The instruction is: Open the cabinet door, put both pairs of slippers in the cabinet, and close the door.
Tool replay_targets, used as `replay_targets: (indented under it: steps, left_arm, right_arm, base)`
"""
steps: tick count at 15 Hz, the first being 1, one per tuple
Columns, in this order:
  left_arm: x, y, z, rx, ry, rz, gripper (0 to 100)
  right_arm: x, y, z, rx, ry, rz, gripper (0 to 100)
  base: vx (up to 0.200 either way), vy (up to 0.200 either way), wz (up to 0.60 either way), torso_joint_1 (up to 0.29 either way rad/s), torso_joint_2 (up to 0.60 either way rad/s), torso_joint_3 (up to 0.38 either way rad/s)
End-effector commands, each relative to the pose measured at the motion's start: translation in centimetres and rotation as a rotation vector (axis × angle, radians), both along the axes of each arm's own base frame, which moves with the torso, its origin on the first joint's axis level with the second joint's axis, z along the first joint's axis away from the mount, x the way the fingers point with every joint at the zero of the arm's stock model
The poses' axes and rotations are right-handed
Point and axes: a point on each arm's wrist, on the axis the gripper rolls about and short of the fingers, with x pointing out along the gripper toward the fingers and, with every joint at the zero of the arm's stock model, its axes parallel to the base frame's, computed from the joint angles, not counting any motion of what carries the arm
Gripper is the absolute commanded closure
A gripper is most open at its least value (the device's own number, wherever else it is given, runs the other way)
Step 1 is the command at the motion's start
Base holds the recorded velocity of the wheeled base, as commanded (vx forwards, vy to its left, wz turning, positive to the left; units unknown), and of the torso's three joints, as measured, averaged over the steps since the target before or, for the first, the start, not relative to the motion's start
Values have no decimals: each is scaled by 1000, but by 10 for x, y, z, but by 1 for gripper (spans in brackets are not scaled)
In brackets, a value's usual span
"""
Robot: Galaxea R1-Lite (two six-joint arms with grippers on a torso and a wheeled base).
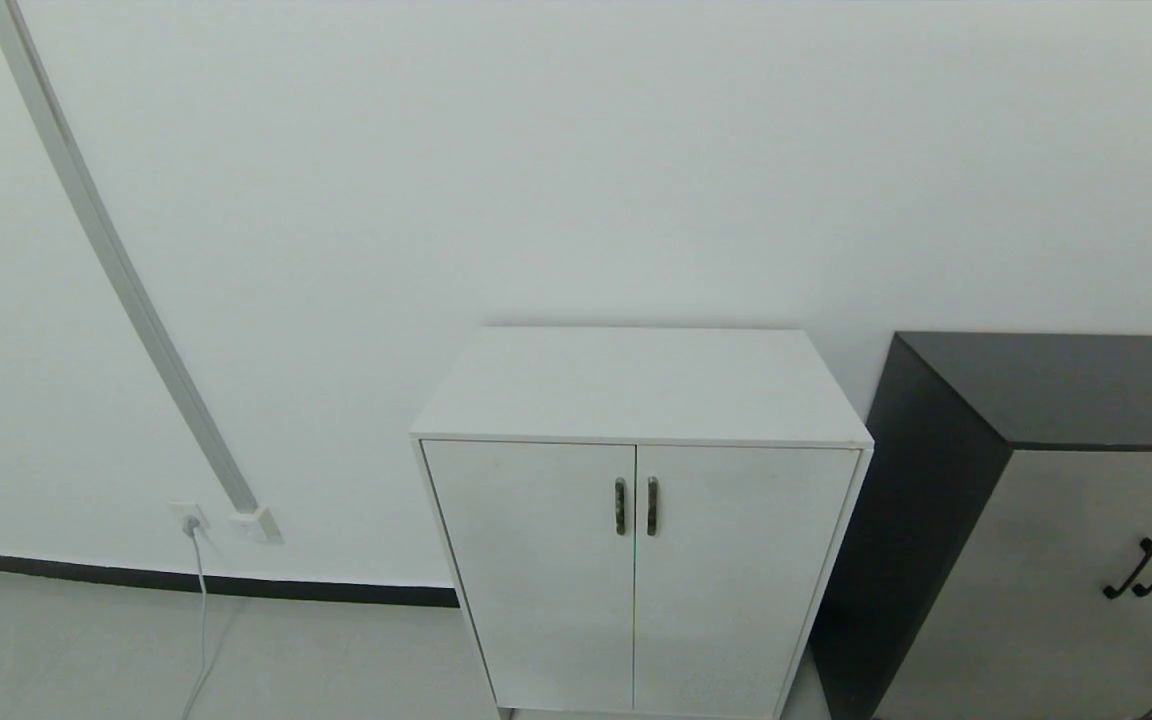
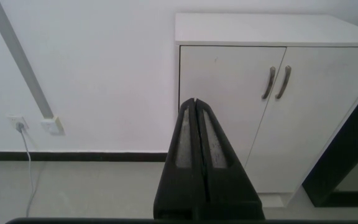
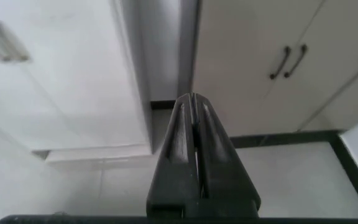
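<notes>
Upper left of the head view: a grey wall strip (image 1: 106, 250) slants down to a socket (image 1: 191, 520) at lower left. A cable (image 1: 201, 620) drops from it to the floor (image 1: 86, 650).

Bottom centre, there's the white cabinet (image 1: 636, 385), back against the wall, and it's shut. The left door (image 1: 536, 580) and right door (image 1: 736, 580) meet at the seam, with the two dark handles (image 1: 621, 506) side by side high on the doors.

At the right edge, just beside it, stands a dark cabinet (image 1: 921, 520) with grey fronts and black pulls (image 1: 1146, 567).

Over to my left hand (image 2: 195, 104), seen from its own wrist. The fingers are pressed flat together with nothing between them. The white cabinet stands ahead of it, well apart, and nothing is touching. The tips line up with the left door, and the handles sit farther across, by the seam. The socket and cable are low on the wall on the other side.

And my right hand (image 3: 193, 99) is the same: clamped narrow and holding nothing. It sits well above the floor, with its tips lined up on the slim gap between the white cabinet and the dark cabinet. It is apart from both, and the white cabinet's handles are far off to one side and blurred.
</notes>
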Motion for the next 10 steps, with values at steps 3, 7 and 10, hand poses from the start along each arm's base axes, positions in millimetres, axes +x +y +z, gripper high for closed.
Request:
replay_targets:
  steps: [3,7,10]
  left_arm:
    - [0,0,0,-2,1,0,100]
    - [0,0,0,-2,1,0,100]
    - [0,0,0,0,1,0,100]
  right_arm:
    - [-28,-5,-19,56,-127,3,100]
    - [-20,-4,-26,73,-223,25,100]
    - [-20,-2,-26,90,-232,107,100]
  base:
    - [0,0,0,0,0,0]
    - [0,0,0,0,0,0]
    - [0,0,0,0,0,0]
